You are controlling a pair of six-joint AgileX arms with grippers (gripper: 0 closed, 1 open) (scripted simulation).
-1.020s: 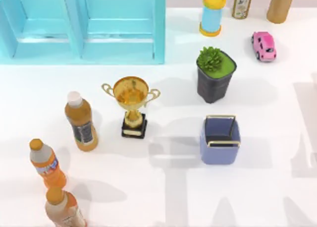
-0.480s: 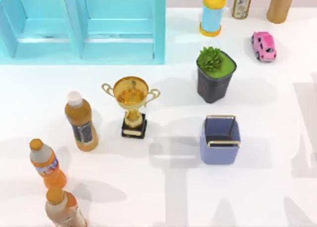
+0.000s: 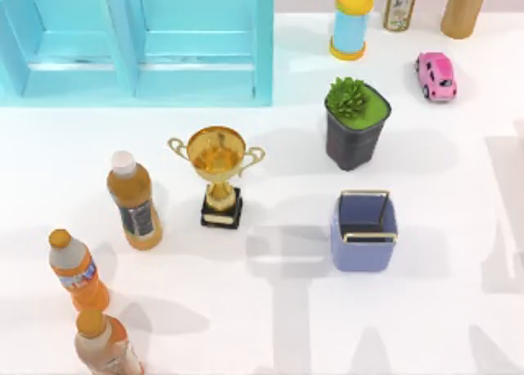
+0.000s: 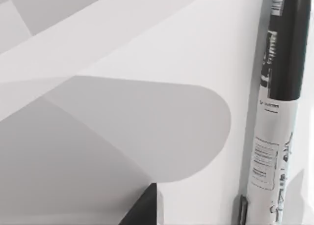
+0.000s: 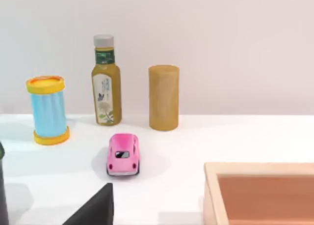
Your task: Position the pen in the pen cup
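Note:
The pen cup, periwinkle blue with a thin gold rim, stands upright right of the table's middle, in front of the plant pot. A thin dark line runs down inside its right wall; I cannot tell what it is. In the left wrist view the pen, with a dark end and a whitish printed barrel, rests on the white table. A dark part of my left gripper lies a short way from the pen, apart from it. A dark part of my right gripper points toward the pink car, holding nothing that I can see.
A gold trophy stands left of the cup and a dark plant pot behind it. Three bottles line the left front. At the back are a blue cabinet, a light-blue cylinder and a pink car. A wooden box lies near my right gripper.

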